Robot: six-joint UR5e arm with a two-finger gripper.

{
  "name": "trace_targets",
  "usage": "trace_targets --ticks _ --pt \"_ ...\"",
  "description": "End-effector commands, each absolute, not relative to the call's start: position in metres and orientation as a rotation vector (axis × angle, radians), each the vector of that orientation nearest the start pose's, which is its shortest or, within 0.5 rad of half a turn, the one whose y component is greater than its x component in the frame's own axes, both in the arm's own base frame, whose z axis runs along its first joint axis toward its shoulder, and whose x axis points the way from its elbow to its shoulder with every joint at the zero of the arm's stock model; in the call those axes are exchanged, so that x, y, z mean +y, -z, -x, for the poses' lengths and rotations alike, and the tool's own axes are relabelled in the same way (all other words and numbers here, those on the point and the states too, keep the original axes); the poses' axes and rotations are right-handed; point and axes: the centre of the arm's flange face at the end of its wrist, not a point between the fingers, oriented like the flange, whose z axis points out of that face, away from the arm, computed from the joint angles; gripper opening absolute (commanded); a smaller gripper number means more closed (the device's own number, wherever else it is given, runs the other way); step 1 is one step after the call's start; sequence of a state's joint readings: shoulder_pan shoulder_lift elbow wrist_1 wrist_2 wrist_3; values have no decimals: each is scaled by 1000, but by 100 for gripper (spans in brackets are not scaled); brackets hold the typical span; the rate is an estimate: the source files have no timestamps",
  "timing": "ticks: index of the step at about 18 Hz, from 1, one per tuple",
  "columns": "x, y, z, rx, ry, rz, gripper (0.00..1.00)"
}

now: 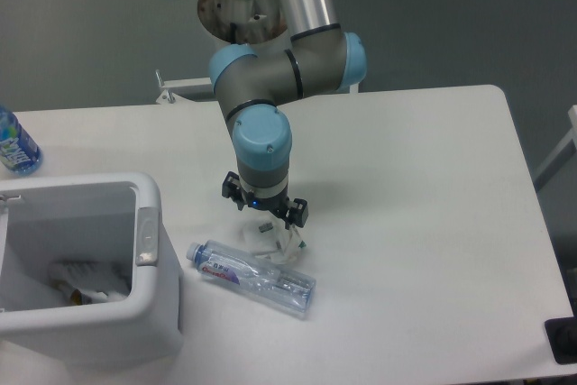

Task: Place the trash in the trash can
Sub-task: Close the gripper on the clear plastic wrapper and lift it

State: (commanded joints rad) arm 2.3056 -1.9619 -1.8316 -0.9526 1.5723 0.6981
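Hand (pixel 265 212) hangs directly over wrapper (pixel 270 239), fingers apart; bottle (pixel 252 276) at 6 o'clock; bin (pixel 144 263) at 8 o'clock.

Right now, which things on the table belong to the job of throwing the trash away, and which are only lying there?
Part of the job:
- crumpled paper wrapper, directly under the gripper
- crushed plastic bottle, lying on its side beside the wrapper
- trash can, with some items already inside

Only lying there:
- blue-labelled water bottle, upright at the table's left edge
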Motion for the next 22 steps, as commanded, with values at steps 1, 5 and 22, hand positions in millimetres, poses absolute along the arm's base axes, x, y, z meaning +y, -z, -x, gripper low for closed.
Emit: trace_targets --ticks 1,5,22 --pt "512 -212 283 -73 36 3169 91" --pt "511 -214 287 -80 30 3167 68" --pt "485 -268 321 -109 -86 3116 0"
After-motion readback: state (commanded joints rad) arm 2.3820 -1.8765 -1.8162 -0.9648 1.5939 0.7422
